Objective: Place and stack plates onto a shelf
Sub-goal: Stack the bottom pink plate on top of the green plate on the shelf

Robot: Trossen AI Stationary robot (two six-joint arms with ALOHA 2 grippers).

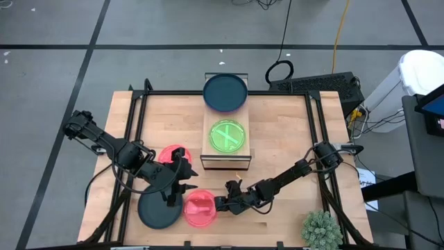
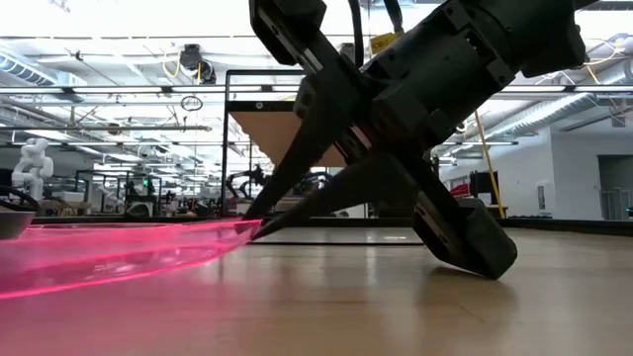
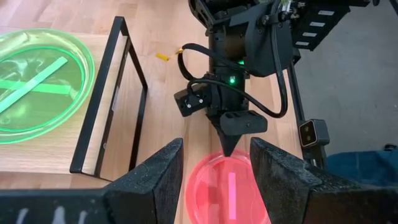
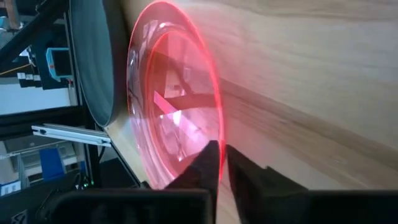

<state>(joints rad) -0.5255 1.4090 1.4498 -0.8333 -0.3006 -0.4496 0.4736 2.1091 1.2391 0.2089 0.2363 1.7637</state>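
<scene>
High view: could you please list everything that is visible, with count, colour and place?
dark plates: 2, teal-black; one at the shelf's far end, one front left.
green plate: 1, translucent green, on the shelf top.
rear pink plate: 1, partly under the left arm.
front pink plate: 1, beside the front dark plate.
shelf: 1, light wood, black frame, mid-table.
plant: 1, green, front right.
left gripper: open, above the pink plates.
right gripper: shut on the front pink plate's rim.

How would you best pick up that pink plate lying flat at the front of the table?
By its thin raised rim. The pink plate lies flat, so only the edge offers a pinch. The right gripper has come in low from the side facing it and is shut on that rim.
</scene>
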